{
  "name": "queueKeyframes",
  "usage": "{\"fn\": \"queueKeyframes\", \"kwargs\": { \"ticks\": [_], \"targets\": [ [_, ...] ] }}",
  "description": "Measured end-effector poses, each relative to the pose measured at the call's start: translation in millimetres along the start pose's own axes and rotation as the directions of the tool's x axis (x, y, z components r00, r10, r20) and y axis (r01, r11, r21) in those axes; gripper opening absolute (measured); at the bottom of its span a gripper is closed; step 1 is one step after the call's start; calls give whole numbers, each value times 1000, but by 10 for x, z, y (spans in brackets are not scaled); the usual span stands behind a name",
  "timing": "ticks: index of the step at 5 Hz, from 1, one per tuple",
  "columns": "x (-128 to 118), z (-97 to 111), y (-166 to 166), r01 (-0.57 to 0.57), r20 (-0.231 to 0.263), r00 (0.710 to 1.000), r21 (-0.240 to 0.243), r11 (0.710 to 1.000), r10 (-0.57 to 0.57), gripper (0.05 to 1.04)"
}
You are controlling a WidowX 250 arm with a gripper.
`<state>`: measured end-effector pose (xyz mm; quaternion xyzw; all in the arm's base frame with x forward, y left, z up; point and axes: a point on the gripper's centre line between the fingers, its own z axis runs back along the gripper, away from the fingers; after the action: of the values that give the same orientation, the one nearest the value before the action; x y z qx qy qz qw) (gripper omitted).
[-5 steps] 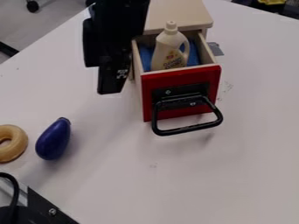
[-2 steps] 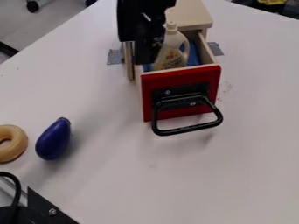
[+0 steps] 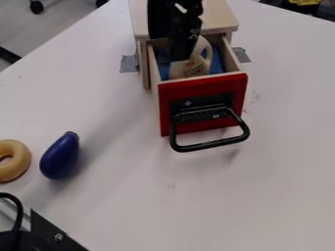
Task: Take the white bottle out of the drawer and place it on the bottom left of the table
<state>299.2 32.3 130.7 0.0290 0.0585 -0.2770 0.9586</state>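
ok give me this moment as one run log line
gripper: over the open drawer, hiding part of the bottle | bottle: inside drawer | grip: cannot tell | placing: not yet done

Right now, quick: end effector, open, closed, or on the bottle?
End effector: in front of the white bottle at the open drawer; open, closed or gripping cannot be told.

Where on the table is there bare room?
Bare table spans between the toy eggplant and the drawer handle, and right of the drawer in view. Crowded: inside the drawer, where gripper and bottle overlap, and at lower left, around the doughnut and black bracket.
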Motion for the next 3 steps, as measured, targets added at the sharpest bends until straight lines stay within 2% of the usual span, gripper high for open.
{"fn": "queueKeyframes", "kwargs": {
  "ticks": [1,3],
  "targets": [
    [66,32,83,2,7,1000,14,1000,-3,999],
    [164,-36,146,14,-11,1000,1,1000,-14,999]
  ]
}}
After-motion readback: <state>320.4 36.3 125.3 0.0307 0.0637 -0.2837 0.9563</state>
